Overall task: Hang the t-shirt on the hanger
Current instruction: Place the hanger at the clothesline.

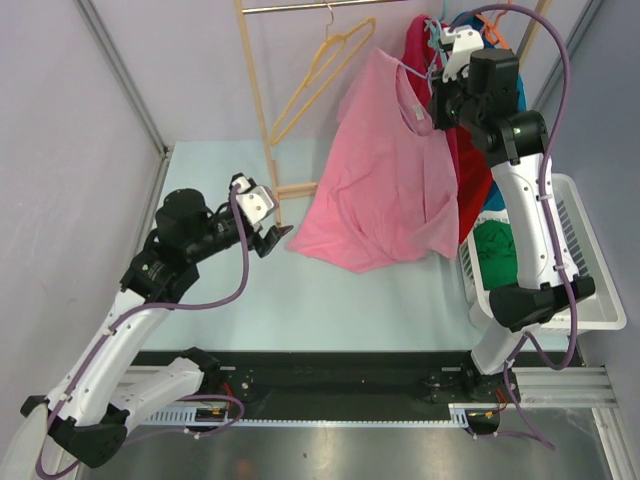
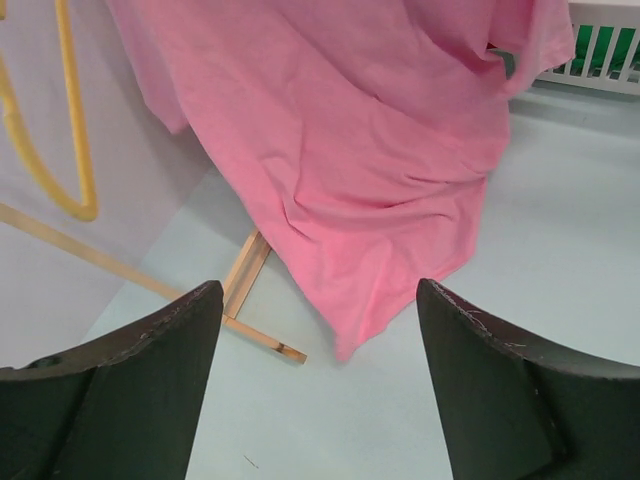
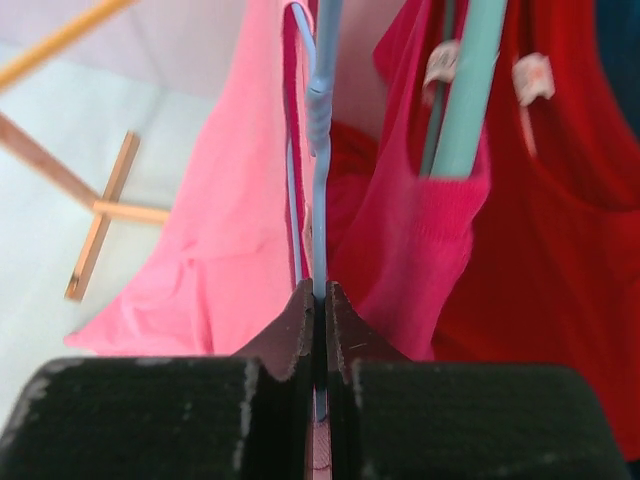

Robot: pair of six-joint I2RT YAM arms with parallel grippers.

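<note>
Right gripper (image 3: 320, 295): raised at the far right of the rack (image 1: 254, 90). Jaws pressed together on the thin wire of the hanger (image 3: 318, 150), which runs straight up from between the fingertips. No gap visible around the wire.

T-shirt (image 1: 385, 180): hangs from the spot where the right gripper holds the hanger and drapes down and to the left. The neck opening with its white tag (image 1: 412, 113) sits just below the gripper. In the left wrist view the lower hem comes down to the table (image 1: 380, 310) beside the rack's wooden foot. I cannot tell how far the hanger sits inside the shirt.

Left gripper (image 1: 268, 238): high over the table, left of the shirt's hem and pointing at it. Jaws wide apart, nothing between them.

Behind the t-shirt, on the right: a magenta shirt (image 3: 420, 240) on a teal hanger (image 3: 470, 90), then a red shirt (image 3: 560, 250). A yellow hanger (image 2: 75, 120) hangs to the left. A white basket (image 1: 598, 262) stands at the table's right edge.
</note>
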